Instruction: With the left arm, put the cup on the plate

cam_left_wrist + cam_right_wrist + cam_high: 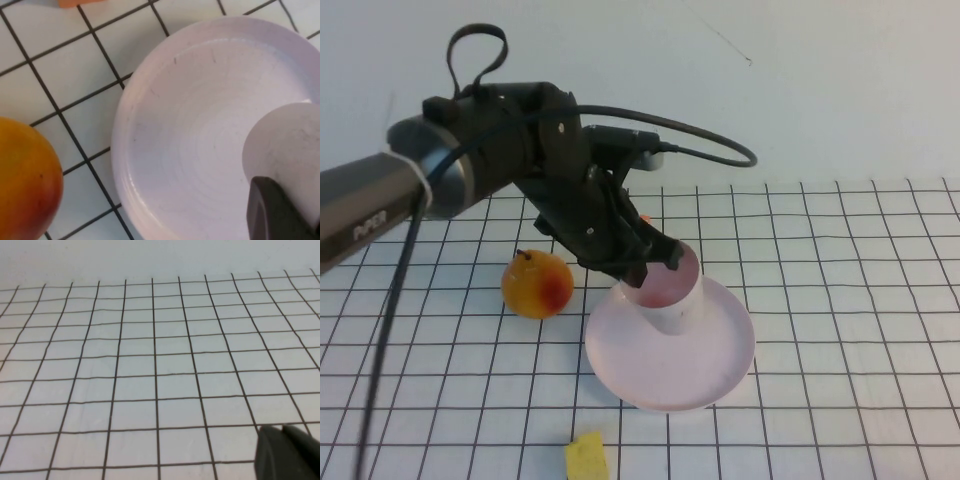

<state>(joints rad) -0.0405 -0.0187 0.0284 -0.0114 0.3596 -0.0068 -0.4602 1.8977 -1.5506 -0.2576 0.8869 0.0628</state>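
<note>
The left gripper [655, 262] clamps the rim of the pink cup [665, 290], tilted above the pink plate [720, 350] directly beneath it; a pear [537, 284] lies beside; the right gripper [287, 452] hangs over bare grid, fingers unreadable

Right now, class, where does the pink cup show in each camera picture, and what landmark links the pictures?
High view: the cup sits centre, over the plate, held at its rim by the left gripper.
Left wrist view: cup at the right edge, above the plate.
Right wrist view: not in it; only a dark piece of the right gripper at a corner.
Shared landmark: the gridded table.
</note>
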